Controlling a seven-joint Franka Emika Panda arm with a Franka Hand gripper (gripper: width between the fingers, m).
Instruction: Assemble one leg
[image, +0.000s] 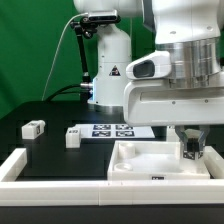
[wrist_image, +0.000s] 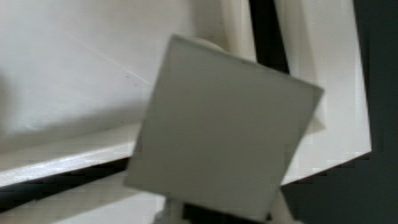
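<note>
My gripper is shut on a white leg and holds it upright over the right part of the large white square panel. In the wrist view the leg fills the middle as a pale block, tilted, and its lower end sits between the fingers of the gripper. Behind it are the panel's rim and dark gaps. I cannot tell if the leg touches the panel. Two more legs with tags lie on the black table, one at the exterior view's left, one nearer the middle.
The marker board lies behind the panel. A white raised border runs along the table's front and left. The robot base stands at the back with a cable beside it.
</note>
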